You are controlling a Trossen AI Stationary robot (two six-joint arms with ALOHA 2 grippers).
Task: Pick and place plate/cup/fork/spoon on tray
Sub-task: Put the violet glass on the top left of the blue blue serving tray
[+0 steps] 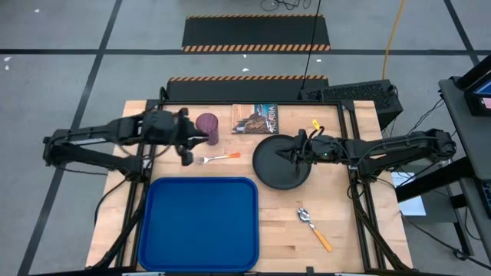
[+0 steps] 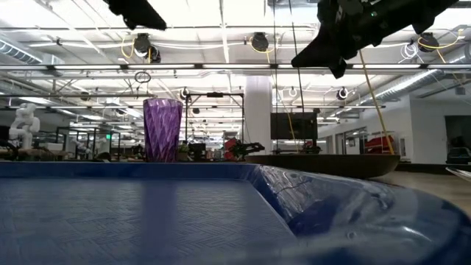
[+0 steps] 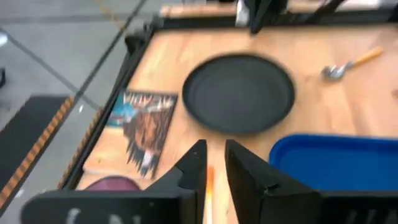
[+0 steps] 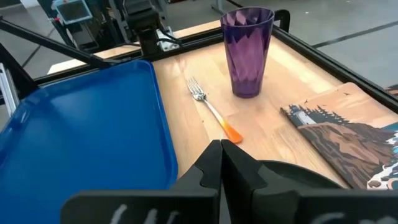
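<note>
Progress: nothing sits on the tray [image 1: 199,224] yet; all four pieces wait on the bare bench [image 1: 353,230].
Tray: near the front edge, toward the left corner, its long side running along that edge.
Plate: the black plate [image 1: 281,162] lies flat near the middle of the bench, right of centre.
Cup: the purple cup [image 1: 207,128] stands upright near the back edge.
Fork: the fork [image 1: 217,158] lies between cup and tray, long axis along the bench's length, tines toward the left edge, orange handle toward the plate.
Spoon: the spoon [image 1: 314,228] lies toward the front right corner, set diagonally, bowl toward the centre, handle toward that corner.
Left claw: the left claw [image 1: 186,149] hangs above the fork's tines, fingers a narrow gap apart, holding nothing.
Right claw: the right claw [image 1: 290,153] hangs above the plate, fingers pressed together, empty.
Bystander item: a picture card [image 1: 255,119] lies flat by the back edge.
</note>
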